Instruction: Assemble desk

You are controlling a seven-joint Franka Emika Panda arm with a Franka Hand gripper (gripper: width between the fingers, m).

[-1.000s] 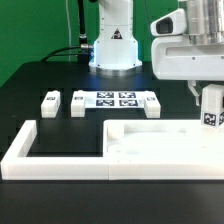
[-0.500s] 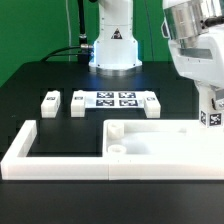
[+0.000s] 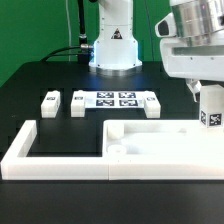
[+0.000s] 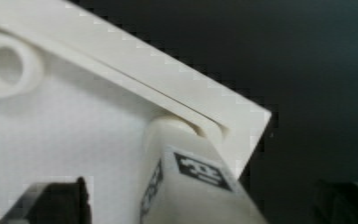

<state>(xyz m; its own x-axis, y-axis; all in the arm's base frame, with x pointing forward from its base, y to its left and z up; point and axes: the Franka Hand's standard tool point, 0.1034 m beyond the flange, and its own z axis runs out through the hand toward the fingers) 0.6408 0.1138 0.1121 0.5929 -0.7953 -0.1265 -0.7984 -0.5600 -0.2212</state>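
Spread apart since half a second ago, the dark fingers (image 4: 48,200) of the gripper (image 4: 202,203) now stand wide on either side of the leg (image 4: 190,170), with a gap on each side and nothing held. That leg is a small square post of smooth white plastic bearing a black-and-white tag, and it stands upright on the tabletop (image 3: 160,140), in the back corner at the exterior view's right, tucked just inside the raised rim. The tabletop is a wide, flat, matte white rectangle, and its rim makes it a shallow tray. Apart from the standing leg it shows a round moulded socket (image 4: 2,62) at another corner. Around the tabletop, a long white border frame (image 3: 30,150) of blocky square section touches its front edge and runs on past its end at the exterior view's left, where it turns back. Beyond the tabletop's far edge, on the black table (image 3: 60,125), lie three small white spare legs (image 3: 50,102) (image 3: 79,103) (image 3: 152,105) and, between two of them, the thin flat marker board (image 3: 113,100).
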